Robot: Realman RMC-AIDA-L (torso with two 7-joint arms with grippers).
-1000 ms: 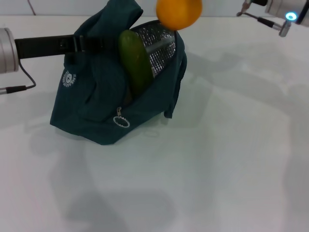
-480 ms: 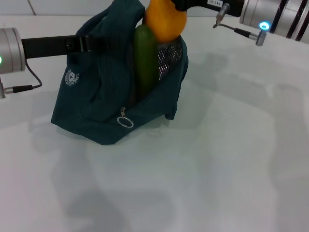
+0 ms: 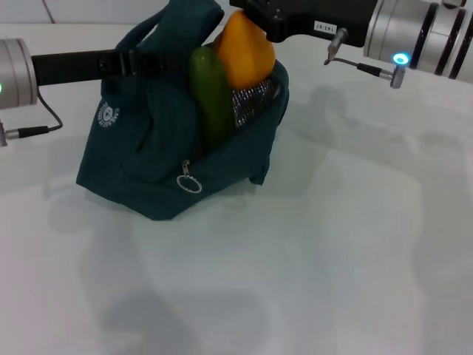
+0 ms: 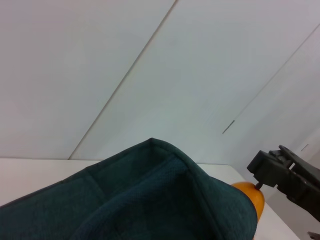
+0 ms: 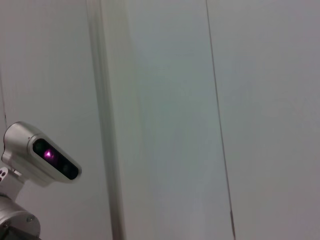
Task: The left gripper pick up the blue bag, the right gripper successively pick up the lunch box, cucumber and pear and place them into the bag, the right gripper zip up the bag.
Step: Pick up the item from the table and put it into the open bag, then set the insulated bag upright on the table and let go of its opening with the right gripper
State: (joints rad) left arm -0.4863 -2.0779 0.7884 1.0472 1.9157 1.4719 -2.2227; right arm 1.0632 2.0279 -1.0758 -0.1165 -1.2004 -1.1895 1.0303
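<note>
The left arm reaches in level from the left edge, silver cuff nearest the edge, its black forearm running right to the upper far side of the blue bag (image 3: 148,148). The left end effector (image 3: 140,63) sits against the raised fabric near the handles; whether its fingers are pressed on the cloth or spread cannot be told, as folds hide them. The bag stands on the white table (image 3: 332,244) left of centre, its mouth gaping toward the right and showing silver lining, its ring zipper pull (image 3: 188,185) hanging on the near side and a white round logo on its left face. The cucumber (image 3: 209,96) stands nearly upright in the opening, leaning slightly left, its top above the rim. Just right of it and touching it, the pear (image 3: 245,52) sits at the mouth of the bag, over the lining. The right end effector (image 3: 255,15) comes in from the upper right, its arm stretched level and leftward with a white label and a lit silver cuff behind, its black fingers pinching the top of the pear. The left wrist view shows that grip on the stem end (image 4: 260,186) above the bag's edge.
</note>
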